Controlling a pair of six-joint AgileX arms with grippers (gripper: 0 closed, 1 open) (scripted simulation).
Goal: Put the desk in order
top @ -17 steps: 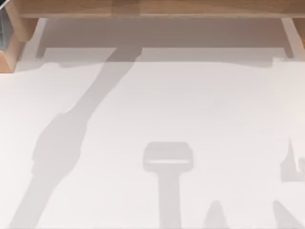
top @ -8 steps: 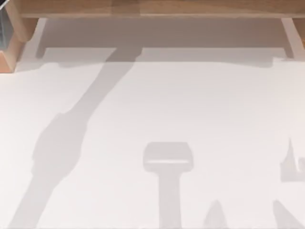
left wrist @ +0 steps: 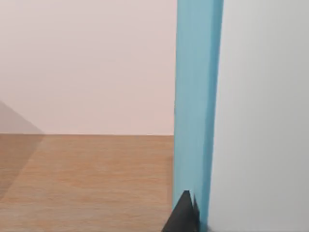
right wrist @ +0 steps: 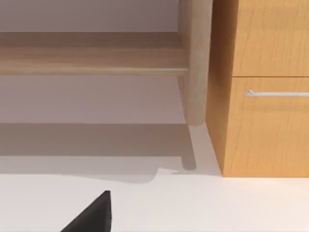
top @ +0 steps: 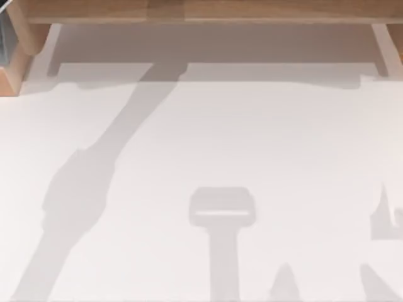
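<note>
White desk [top: 264, 138] fills the top view, with a wooden shelf [top: 189, 9] along its far edge and arm shadows across it. The left wrist view shows a blue upright panel [left wrist: 195, 96] over a wooden surface, close to a dark fingertip [left wrist: 183, 215]. The right wrist view shows a drawer cabinet [right wrist: 260, 96] with a metal handle [right wrist: 275, 93]. Whether either gripper is spread, I cannot tell. The panel looks stiff, smooth and probably light; its narrow edges seem best for gripping.
</note>
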